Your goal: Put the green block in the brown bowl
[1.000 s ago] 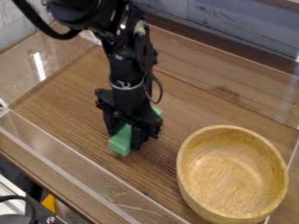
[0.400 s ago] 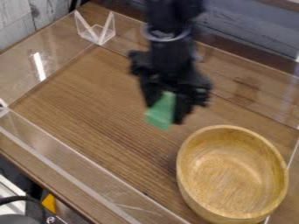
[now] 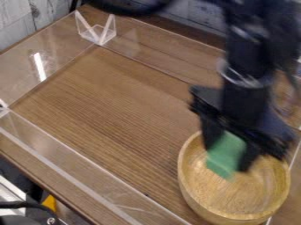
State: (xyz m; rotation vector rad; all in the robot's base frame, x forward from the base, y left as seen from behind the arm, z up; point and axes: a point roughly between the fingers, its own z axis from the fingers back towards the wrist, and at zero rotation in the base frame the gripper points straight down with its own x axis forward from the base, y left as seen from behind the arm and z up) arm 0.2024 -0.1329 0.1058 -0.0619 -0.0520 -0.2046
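The green block (image 3: 226,157) hangs in the air between the black fingers of my gripper (image 3: 231,151), which is shut on it and points straight down. Block and gripper are over the left half of the brown bowl (image 3: 266,200), a wide light wooden bowl with a thick rim at the lower right of the table. The block is above the bowl's inside and is not touching it. The arm hides part of the bowl's far rim.
A clear plastic wall (image 3: 83,186) fences the wooden tabletop (image 3: 106,97) along its front and left sides. A small clear stand (image 3: 97,29) sits at the far left corner. The table's front edge lies just past the bowl.
My gripper has lifted the green block off the table and carried it to the right, from the middle of the table to above the bowl.
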